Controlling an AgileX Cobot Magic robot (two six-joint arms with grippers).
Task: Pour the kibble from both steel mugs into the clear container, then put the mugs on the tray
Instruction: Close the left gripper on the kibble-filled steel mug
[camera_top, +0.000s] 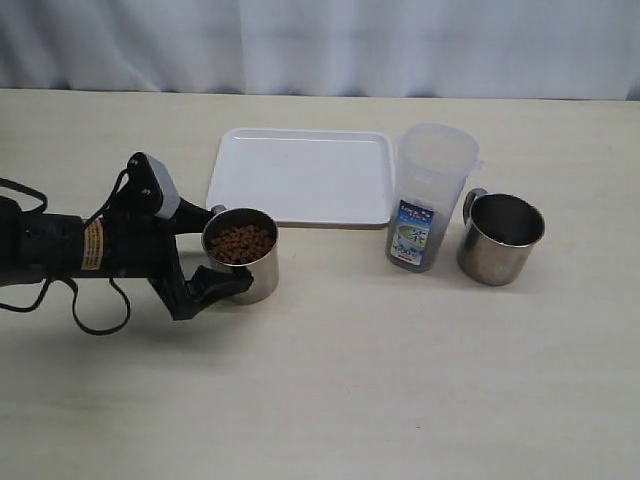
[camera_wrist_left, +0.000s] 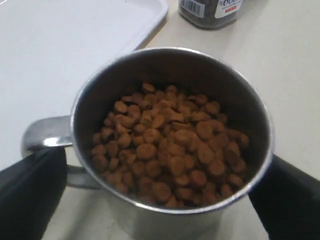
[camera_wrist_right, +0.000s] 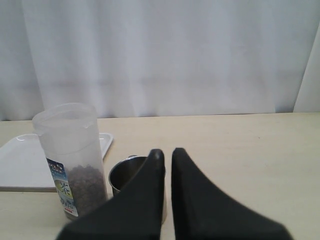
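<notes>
One full mug (camera_top: 247, 265): left gripper (camera_wrist_left: 160, 202) is open around its sides, kibble (camera_wrist_left: 167, 147) sitting near the rim, so I'd be lifting it level imo.
Right gripper (camera_wrist_right: 163, 156): hanging nearly closed, holding nothing.
Clear container (camera_top: 430, 190): standing off to the mug's right; slow tipping is looking safest.
Tray (camera_top: 300, 175): lying behind.

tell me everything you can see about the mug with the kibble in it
The steel mug is a shiny stainless cylinder with a side loop handle, upright on the table beside a corner of the white tray, not on it. Brown round kibble fills it to somewhat below the rim. The left gripper's black fingers flank it on two sides; whether they press it is unclear.
</notes>
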